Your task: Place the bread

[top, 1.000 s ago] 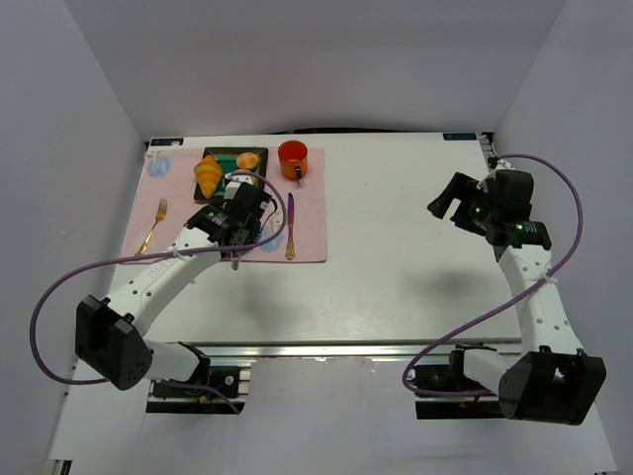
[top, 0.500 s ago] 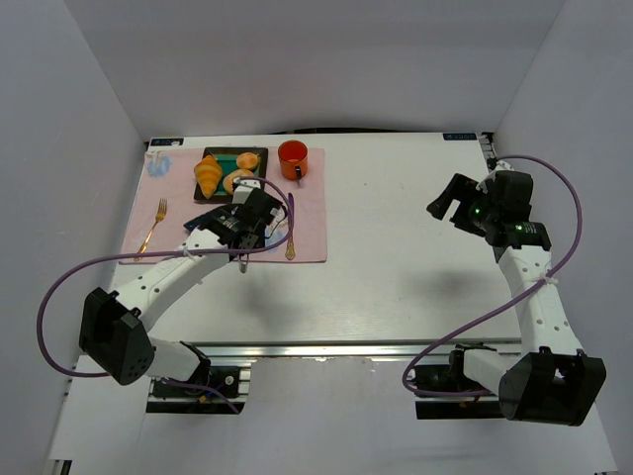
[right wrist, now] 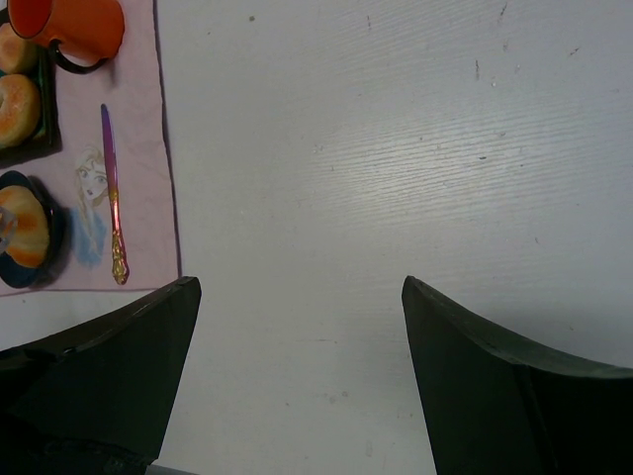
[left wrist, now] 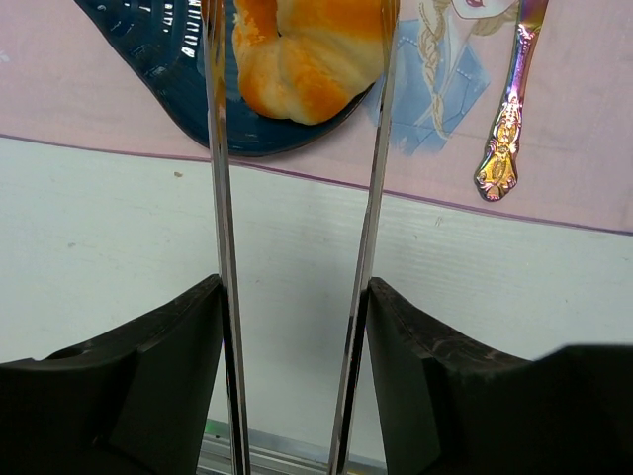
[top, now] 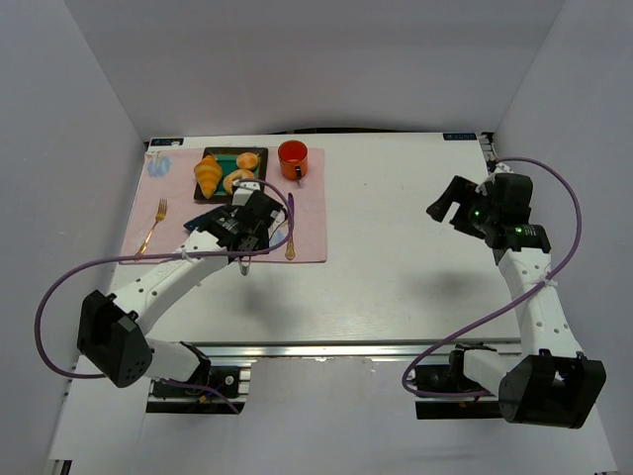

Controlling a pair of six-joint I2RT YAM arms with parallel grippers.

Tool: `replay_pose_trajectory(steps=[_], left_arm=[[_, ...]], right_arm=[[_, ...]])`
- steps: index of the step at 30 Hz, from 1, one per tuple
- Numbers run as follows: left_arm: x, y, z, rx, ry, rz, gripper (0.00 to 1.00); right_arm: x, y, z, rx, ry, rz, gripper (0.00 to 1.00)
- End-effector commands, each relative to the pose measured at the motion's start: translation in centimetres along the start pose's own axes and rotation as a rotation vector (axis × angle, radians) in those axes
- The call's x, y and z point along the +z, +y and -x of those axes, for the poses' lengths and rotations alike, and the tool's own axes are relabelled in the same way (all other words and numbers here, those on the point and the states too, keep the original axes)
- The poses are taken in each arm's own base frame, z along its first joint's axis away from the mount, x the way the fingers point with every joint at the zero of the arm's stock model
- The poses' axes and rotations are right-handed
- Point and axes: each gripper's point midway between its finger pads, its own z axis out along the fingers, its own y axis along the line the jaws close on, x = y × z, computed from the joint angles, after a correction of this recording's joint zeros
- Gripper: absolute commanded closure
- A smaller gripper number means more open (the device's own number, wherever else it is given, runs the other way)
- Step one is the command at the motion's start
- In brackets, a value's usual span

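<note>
The bread [left wrist: 307, 49], a plump golden-brown roll, lies on a dark blue plate [left wrist: 158, 40] on the pink placemat. It also shows in the right wrist view [right wrist: 22, 237]. My left gripper [left wrist: 295, 287] holds a pair of metal tongs [left wrist: 220, 198]. The two tong arms run up either side of the bread, close to its edges; I cannot tell whether they touch it. In the top view the left gripper [top: 247, 213] hides the plate and the bread. My right gripper [right wrist: 297, 282] is open and empty over bare table at the far right [top: 447, 203].
A dark tray [top: 223, 158] at the back holds a croissant [top: 208, 175] and two round pastries [top: 240, 180]. An orange mug [top: 292, 156] stands beside it. A purple-gold knife [top: 290, 226] lies on the pink placemat [top: 309, 233], and a gold fork [top: 153, 226] at its left.
My left gripper has drawn back from over the tray toward the near side, uncovering a round pastry on the tray. The right arm has not moved.
</note>
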Motion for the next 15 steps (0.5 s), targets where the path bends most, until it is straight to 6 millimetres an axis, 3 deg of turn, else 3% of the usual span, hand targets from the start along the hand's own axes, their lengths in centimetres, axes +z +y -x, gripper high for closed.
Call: replay_pose_trajectory(steps=[1, 15], left_arm=[[-1.7, 0.2, 0.8, -0.04, -0.033, -0.036, 0.33], [-3.9, 0.3, 2.4, -0.076, -0.064, -0.086, 0.35]], right_arm=[[-0.4, 0.9, 0.8, -0.016, -0.043, 0.033, 0.11], [-0.2, 0.9, 0.7, -0.016, -0.037, 0.034, 0.11]])
